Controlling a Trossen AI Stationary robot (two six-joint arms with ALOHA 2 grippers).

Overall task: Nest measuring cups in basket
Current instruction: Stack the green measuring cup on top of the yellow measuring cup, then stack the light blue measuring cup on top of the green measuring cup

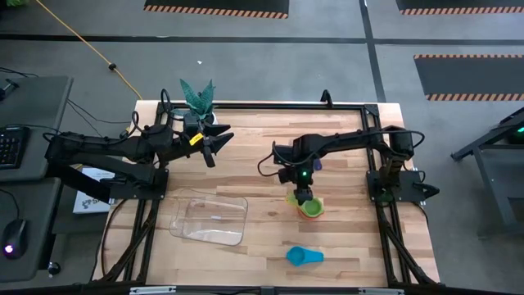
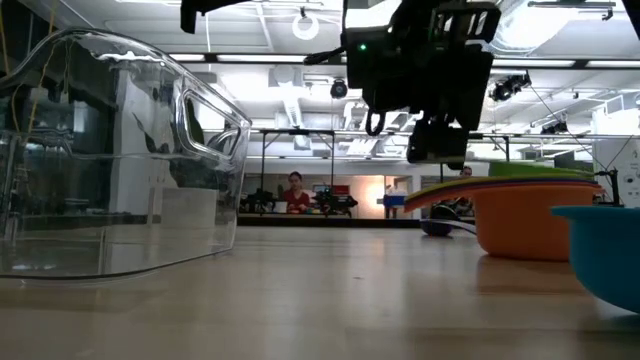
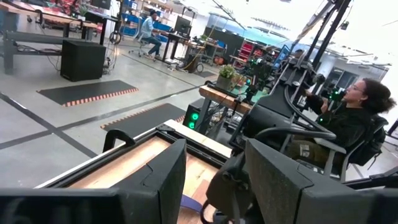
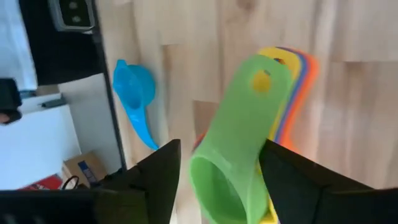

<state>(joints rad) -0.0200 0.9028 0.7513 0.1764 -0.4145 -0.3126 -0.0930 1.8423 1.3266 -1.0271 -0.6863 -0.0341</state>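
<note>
From above, the right gripper [image 1: 305,197] hangs directly over a stack of measuring cups [image 1: 312,208] on the wooden surface [image 1: 262,147], right of centre; green and orange rims show under it. A light blue cup [image 1: 301,256] lies alone nearer the front edge, and the clear basket [image 1: 210,218] sits left of the stack, holding no cups. The left gripper [image 1: 214,142] waits raised near the back left, beside a potted plant [image 1: 196,98], its fingers apart and holding nothing. At table height, the basket [image 2: 110,160] fills the left side, the orange cup [image 2: 530,225] with green and yellow layers above it stands at right, the light blue cup's rim [image 2: 605,250] is closest, and the right gripper [image 2: 440,140] hangs just above the stack; a person sits far behind. The left wrist view shows its two fingers [image 3: 155,180] spread, with a seated person beyond. The right wrist view shows fingers [image 4: 155,174] apart on either side of the green cup [image 4: 239,137], which tops the yellow and orange ones; whether they touch it I cannot tell.
</note>
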